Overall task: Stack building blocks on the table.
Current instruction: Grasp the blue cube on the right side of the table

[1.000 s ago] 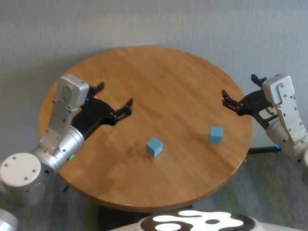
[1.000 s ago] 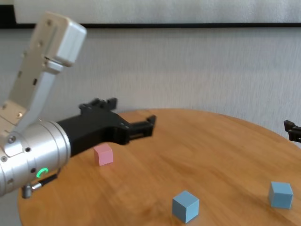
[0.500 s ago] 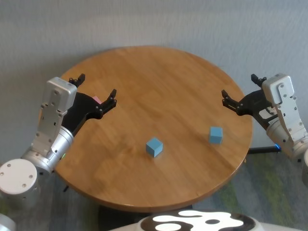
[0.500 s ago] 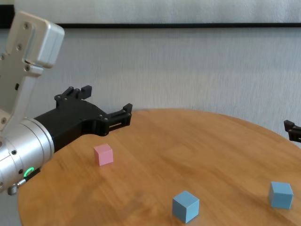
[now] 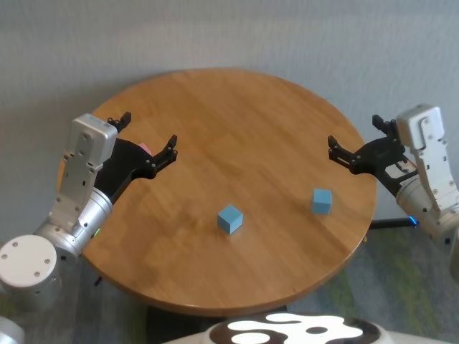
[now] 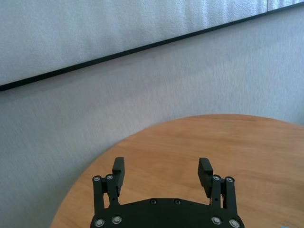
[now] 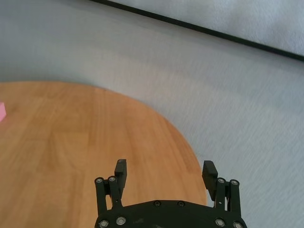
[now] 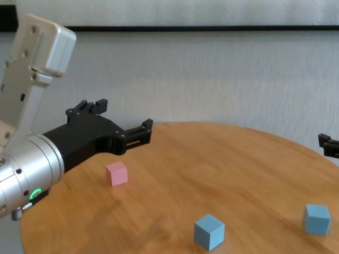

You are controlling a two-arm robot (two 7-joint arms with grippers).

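Observation:
The round wooden table holds three cubes. One light blue block lies near the middle front, also in the chest view. The other light blue block lies to the right. The pink block sits at the left, mostly hidden behind my left gripper in the head view. My left gripper hovers open and empty above the pink block. My right gripper is open and empty over the table's right edge, behind the right blue block.
A grey wall stands behind the table. The table's rim curves close to my body at the front. Both arms reach in from the sides.
My left gripper has drawn back to the left, from nearer the table's middle to above the pink block. The right gripper has shifted only slightly. The blocks have not moved.

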